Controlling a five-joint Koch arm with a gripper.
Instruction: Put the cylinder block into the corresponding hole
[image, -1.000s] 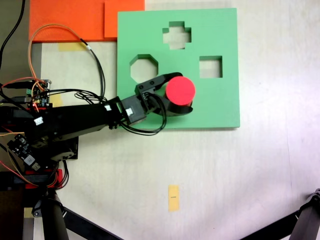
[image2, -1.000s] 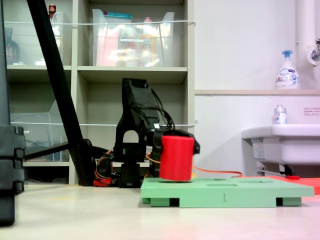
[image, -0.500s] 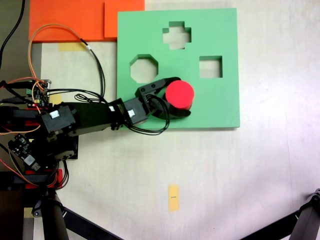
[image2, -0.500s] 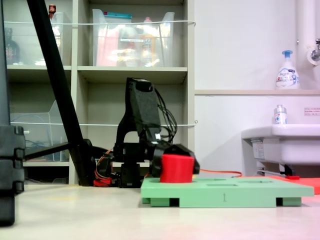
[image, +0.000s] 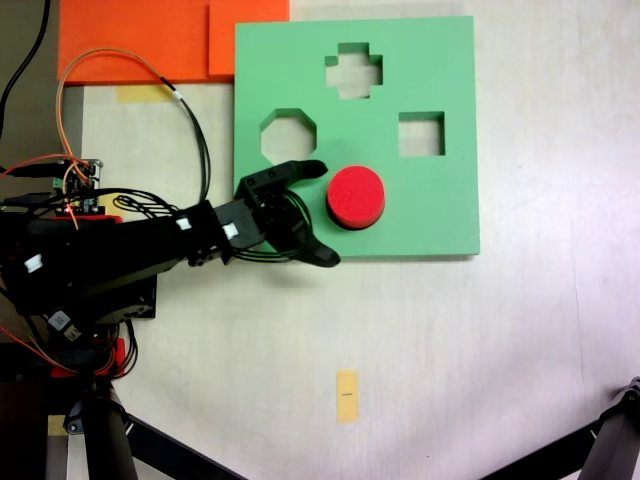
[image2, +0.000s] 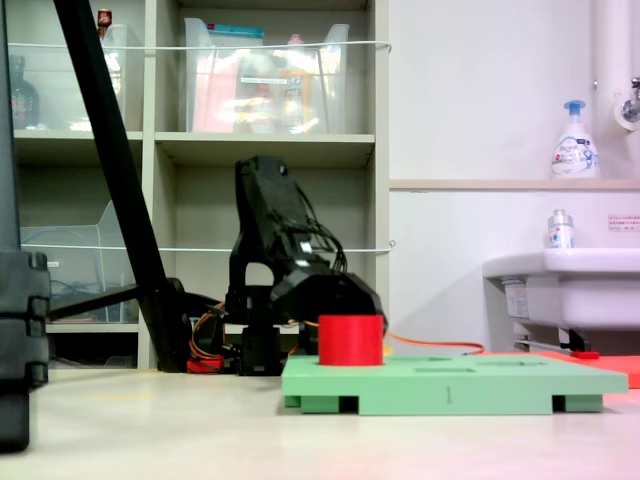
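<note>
Broadly: square green foam board (image: 440, 215) flat on the table; red foam cylinder (image: 356, 196) seated in its round hole, top proud (likely light, soft, grippy; best pinched across curved sides). Gripper (image: 312, 212) spread wide, empty, beside it.

Black arm low and outstretched, claw (image: 318, 212) spread wide, holding nothing.

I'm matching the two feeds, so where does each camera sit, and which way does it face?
First exterior view: overhead, facing straight down on the green board; the whole arm and open gripper show.
Second exterior view: near tabletop level, facing sideways at the board's edge, shelves behind; the arm stands behind the cylinder block.
Shared: board, cylinder block seated in it, arm.
</note>
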